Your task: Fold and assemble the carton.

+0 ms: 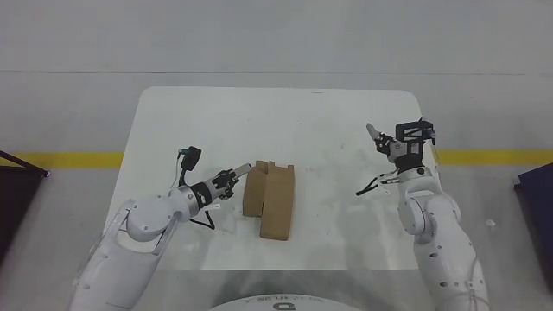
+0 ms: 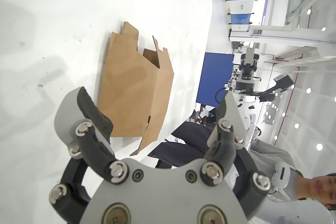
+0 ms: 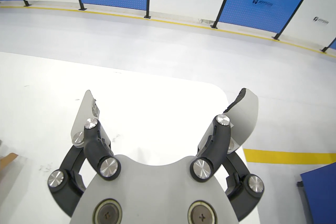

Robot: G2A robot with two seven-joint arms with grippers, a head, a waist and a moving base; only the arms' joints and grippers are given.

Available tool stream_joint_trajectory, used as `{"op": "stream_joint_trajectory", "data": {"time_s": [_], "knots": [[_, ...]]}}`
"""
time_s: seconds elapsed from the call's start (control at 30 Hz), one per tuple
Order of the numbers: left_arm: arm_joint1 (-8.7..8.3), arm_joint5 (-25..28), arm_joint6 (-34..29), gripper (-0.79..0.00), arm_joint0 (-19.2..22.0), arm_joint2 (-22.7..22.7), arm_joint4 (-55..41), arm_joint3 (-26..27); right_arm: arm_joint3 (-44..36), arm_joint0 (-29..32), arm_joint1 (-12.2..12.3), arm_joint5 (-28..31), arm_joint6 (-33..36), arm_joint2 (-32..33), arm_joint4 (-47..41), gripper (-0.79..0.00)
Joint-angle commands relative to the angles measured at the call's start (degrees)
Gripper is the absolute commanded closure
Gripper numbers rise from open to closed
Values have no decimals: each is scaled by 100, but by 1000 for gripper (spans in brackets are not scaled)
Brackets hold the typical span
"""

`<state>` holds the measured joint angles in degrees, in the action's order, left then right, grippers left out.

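Seeing mostly flat carton [image 1: 270, 200] toward table [image 1: 346, 121] 6 o'clock, left gripper [image 1: 230, 178] released just at its 9 o'clock, likely staged to catch a panel, right gripper [image 3: 166, 96] released, parked well clear at 3 o'clock.

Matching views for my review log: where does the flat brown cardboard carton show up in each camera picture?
Top view: the flat brown cardboard carton lies mid-table, toward the robot's side.
Left wrist view: the carton lies close ahead of the open left gripper, partly behind one finger.
Right wrist view: a brown sliver at the picture's edge, likely its corner.
Shared landmark: the white table.
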<state>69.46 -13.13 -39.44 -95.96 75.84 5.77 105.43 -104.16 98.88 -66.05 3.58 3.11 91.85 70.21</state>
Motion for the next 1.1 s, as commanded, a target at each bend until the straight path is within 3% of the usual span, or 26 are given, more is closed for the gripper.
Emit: {"op": "stream_joint_trajectory", "data": {"time_s": [0.0, 0.13, 0.33, 0.7, 0.77, 1.0, 1.07], "knots": [[-8, 22, 14, -785, -3, 14, -37, 2, -80, 25, 3, 332, 401, 34, -506, -785], [-34, 40, 20, -785, -29, 75, -30, 3, -338, 170, 51, 1254, 1407, 164, -1321, -785], [-72, 85, 107, -785, -115, 210, -44, 32, -610, 494, 116, 2070, 3035, 432, -3598, -785], [-118, 92, 248, -785, -233, 285, -69, 130, -617, 523, 127, 2053, 3191, 484, -3790, -785], [-127, 102, 249, -785, -224, 289, -61, 112, -432, 526, 101, 1861, 3297, 322, -4665, -785], [-152, 119, 267, -785, -129, 348, -111, 67, -2, 234, 135, 927, 5156, -30, -6979, -785], [-156, 120, 283, -785, -118, 345, -134, 56, 107, 177, 145, 681, 5545, -176, -7276, -785]]}}
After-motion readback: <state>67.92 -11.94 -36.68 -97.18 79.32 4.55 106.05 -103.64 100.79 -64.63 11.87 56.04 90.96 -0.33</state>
